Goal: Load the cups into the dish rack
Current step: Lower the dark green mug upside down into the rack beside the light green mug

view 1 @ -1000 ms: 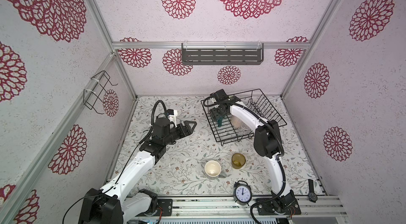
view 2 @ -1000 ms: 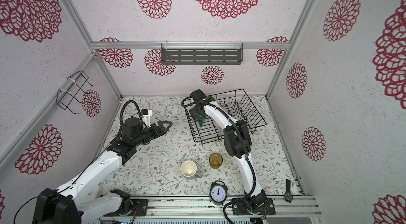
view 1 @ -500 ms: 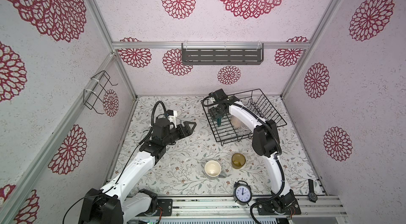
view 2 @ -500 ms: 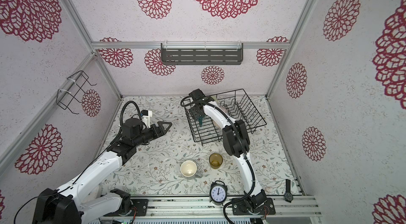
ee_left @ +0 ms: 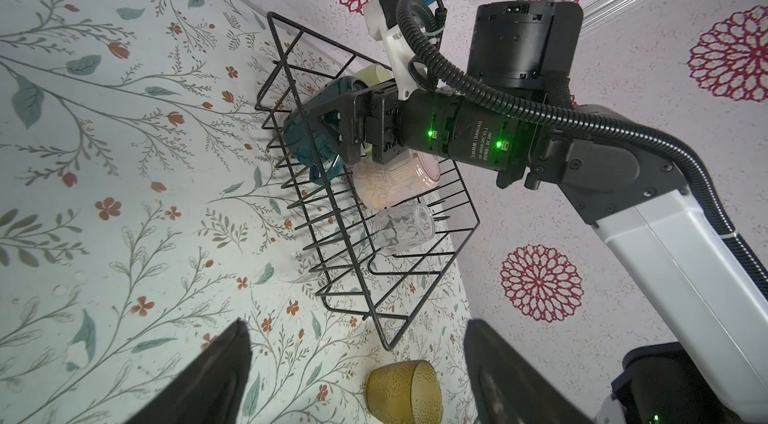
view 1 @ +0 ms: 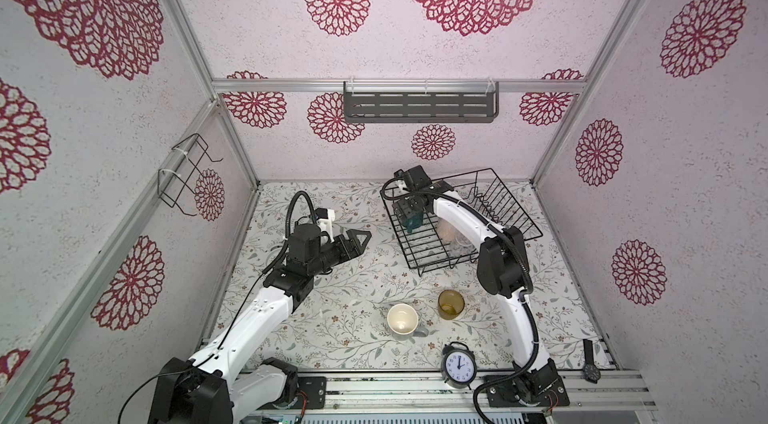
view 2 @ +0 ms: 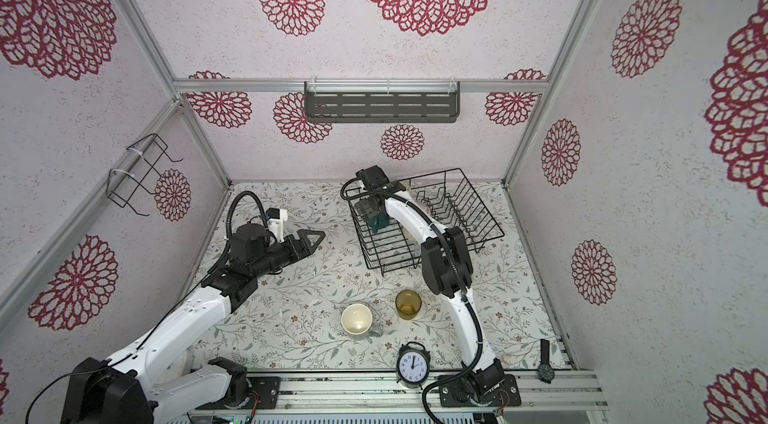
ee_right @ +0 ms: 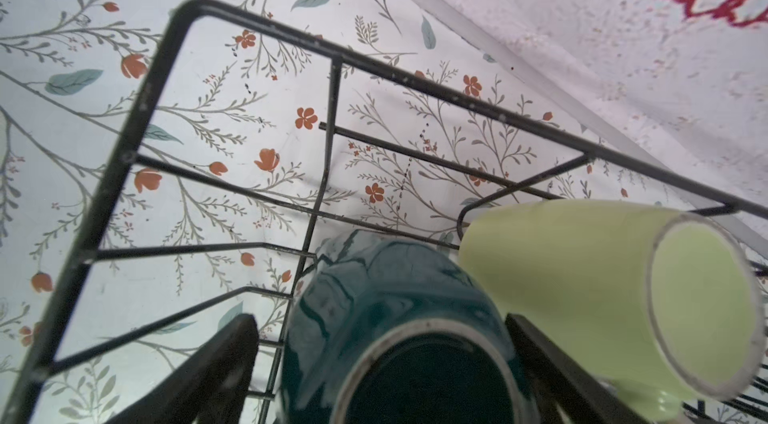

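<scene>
Care mattered: our right fingers (ee_left: 328, 127) stood loose around the teal mug (ee_right: 395, 297), which lay in the rack (ee_right: 126, 158) beside the green mug (ee_right: 561, 276). Best was to lift straight up, bumping neither. Our left fingers (ee_left: 220, 372) hung spread and empty.

Black wire dish rack (view 1: 505, 203) holding teal mug (view 1: 414, 223), green mug (view 1: 402, 318), amber tumbler (view 1: 451, 304) outside

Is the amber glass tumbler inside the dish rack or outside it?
Outside: the amber glass tumbler stands upright on the table, apart from the dish rack, beside the grey mug.
</scene>
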Controlling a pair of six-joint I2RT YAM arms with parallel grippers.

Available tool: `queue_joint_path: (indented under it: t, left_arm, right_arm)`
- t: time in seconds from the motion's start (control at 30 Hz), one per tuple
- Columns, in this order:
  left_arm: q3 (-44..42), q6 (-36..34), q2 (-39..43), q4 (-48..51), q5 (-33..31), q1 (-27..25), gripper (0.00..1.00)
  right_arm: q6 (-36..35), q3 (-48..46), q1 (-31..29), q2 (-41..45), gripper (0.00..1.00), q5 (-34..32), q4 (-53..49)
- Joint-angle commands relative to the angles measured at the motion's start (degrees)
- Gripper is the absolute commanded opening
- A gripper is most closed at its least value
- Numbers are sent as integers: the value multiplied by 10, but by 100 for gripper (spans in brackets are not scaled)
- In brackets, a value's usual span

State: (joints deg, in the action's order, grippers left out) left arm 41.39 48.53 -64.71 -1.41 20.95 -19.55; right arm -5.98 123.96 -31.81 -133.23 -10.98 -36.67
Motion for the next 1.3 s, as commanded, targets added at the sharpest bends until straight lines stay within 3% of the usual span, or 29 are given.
queue_joint_path:
  t: [0.0, 0.37, 0.77, 0.97, 1.17, 1.2, 1.27]
  left_arm:
    - [-7, 4, 15, -10, 2, 7, 84]
    - [-15, 7, 24, -8, 0, 7, 84]
    - [-23, 13, 32, -9, -8, 7, 84]
    - [-20, 10, 34, 4, -6, 7, 84]
    - [-17, -17, 48, 46, 1, 5, 84]
    - [-15, -24, 49, 56, 8, 5, 84]
    - [-5, -35, 52, 84, 17, 3, 84]
  right_arm:
    - [12, 17, 1, 25, 96, -14, 5]
    - [84, -65, 1, 86, 92, 30, 42]
    - [55, -59, 1, 57, 84, 5, 86]
    - [52, -29, 2, 37, 80, 23, 90]
    - [56, -23, 1, 55, 92, 36, 86]
    - [57, -27, 1, 64, 98, 35, 85]
    - [62, -39, 1, 87, 99, 29, 87]
